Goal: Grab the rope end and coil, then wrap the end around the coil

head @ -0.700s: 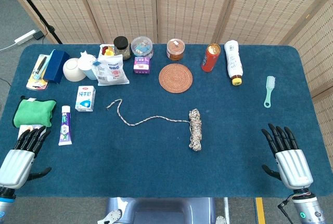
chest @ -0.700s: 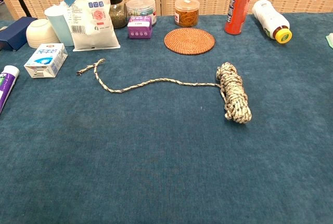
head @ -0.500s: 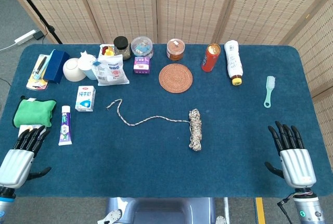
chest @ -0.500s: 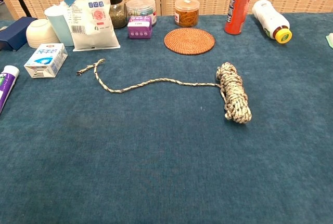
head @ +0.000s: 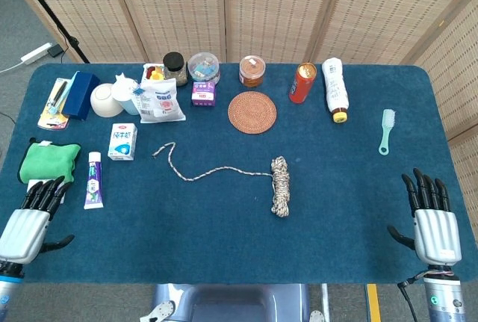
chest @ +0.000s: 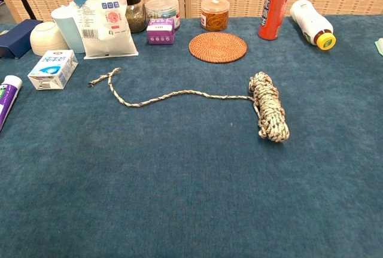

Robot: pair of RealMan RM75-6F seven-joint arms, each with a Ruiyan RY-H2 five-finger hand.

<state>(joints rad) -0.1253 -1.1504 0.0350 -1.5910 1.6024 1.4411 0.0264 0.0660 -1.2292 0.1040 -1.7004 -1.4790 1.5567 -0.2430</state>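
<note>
A speckled white rope lies on the blue table. Its coil (head: 280, 186) (chest: 268, 106) rests near the middle, bundled lengthwise. A loose strand runs left from the coil to the rope end (head: 160, 149) (chest: 100, 78), which curls near the milk carton. My left hand (head: 30, 222) sits at the table's front left corner, fingers apart and empty. My right hand (head: 432, 221) hovers at the front right edge, also spread with nothing in it. Both hands are far from the rope. Neither hand appears in the chest view.
A round woven coaster (head: 252, 112) sits behind the coil. Along the back stand jars, an orange can (head: 302, 83), a white bottle (head: 335, 89) and a snack bag (head: 160, 101). A milk carton (head: 122, 141), toothpaste tube (head: 92, 179) and green cloth (head: 48, 161) lie left; a brush (head: 385, 131) lies right.
My right hand has drifted right. The left hand has barely shifted. The rope has not moved.
</note>
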